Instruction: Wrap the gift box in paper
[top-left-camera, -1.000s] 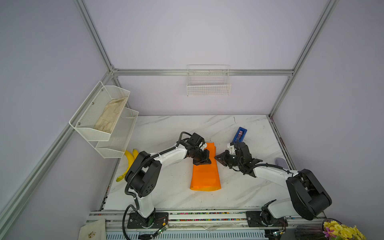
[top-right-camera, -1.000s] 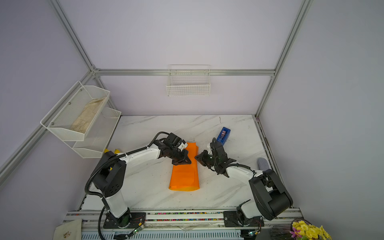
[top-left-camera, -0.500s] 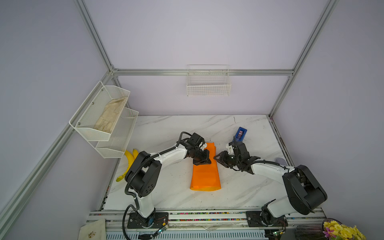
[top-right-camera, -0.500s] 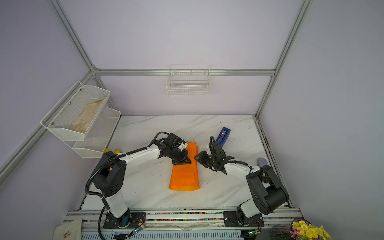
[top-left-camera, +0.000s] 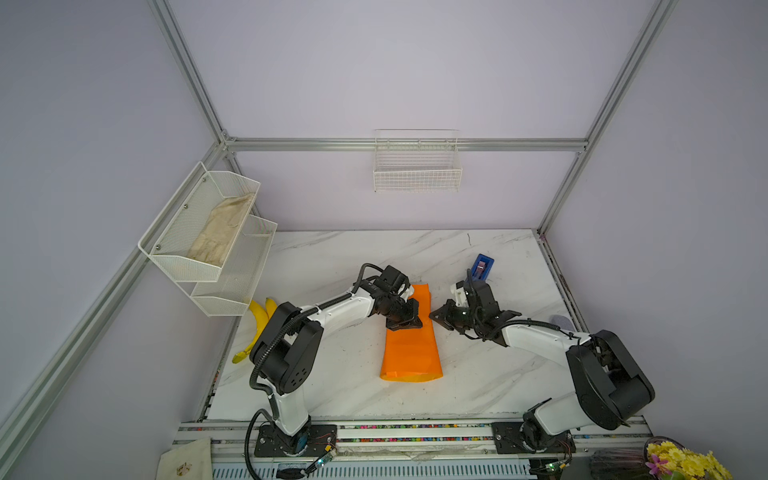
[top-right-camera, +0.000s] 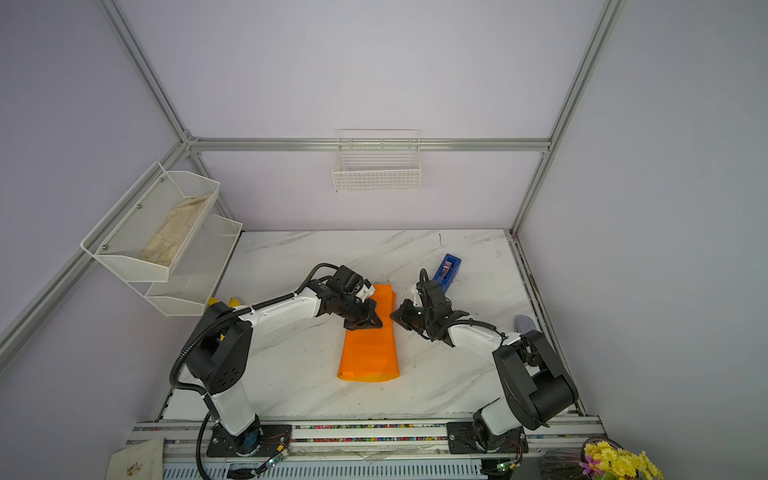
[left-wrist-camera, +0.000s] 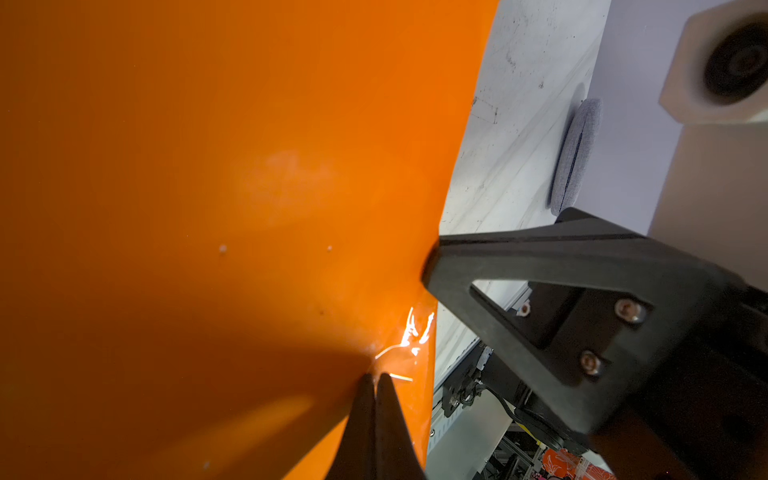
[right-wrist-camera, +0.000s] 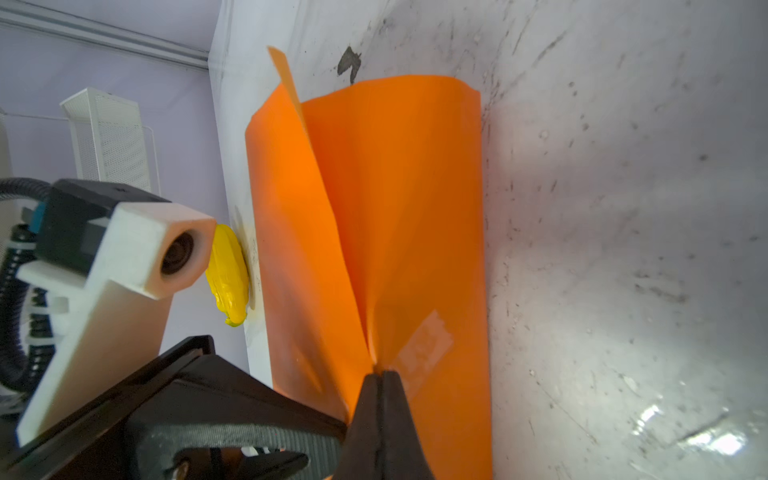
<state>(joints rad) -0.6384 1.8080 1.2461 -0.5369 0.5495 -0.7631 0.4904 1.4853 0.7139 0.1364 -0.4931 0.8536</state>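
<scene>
The orange paper (top-left-camera: 411, 353) (top-right-camera: 368, 353) lies folded over into a long flat tube in the middle of the table. The gift box is hidden. My left gripper (top-left-camera: 409, 324) (top-right-camera: 365, 324) is shut, its tips (left-wrist-camera: 376, 376) resting on the paper (left-wrist-camera: 208, 187) beside a shiny strip of clear tape (left-wrist-camera: 409, 336). My right gripper (top-left-camera: 434, 315) (top-right-camera: 395, 316) (right-wrist-camera: 377, 374) is shut on the paper's right edge, where a raised flap (right-wrist-camera: 316, 208) runs into its closed tips next to the tape (right-wrist-camera: 424, 345). The two grippers almost touch.
A blue tape dispenser (top-left-camera: 482, 266) (top-right-camera: 448, 268) stands behind the right gripper. Bananas (top-left-camera: 259, 324) (right-wrist-camera: 228, 274) lie at the table's left edge under white mesh shelves (top-left-camera: 208, 232). A grey pad (top-left-camera: 561, 321) (left-wrist-camera: 575, 158) sits by the right edge. A wire basket (top-left-camera: 417, 166) hangs on the back wall.
My right gripper has stayed at the paper's edge and gone from partly open to shut. The left gripper and the paper have stayed put.
</scene>
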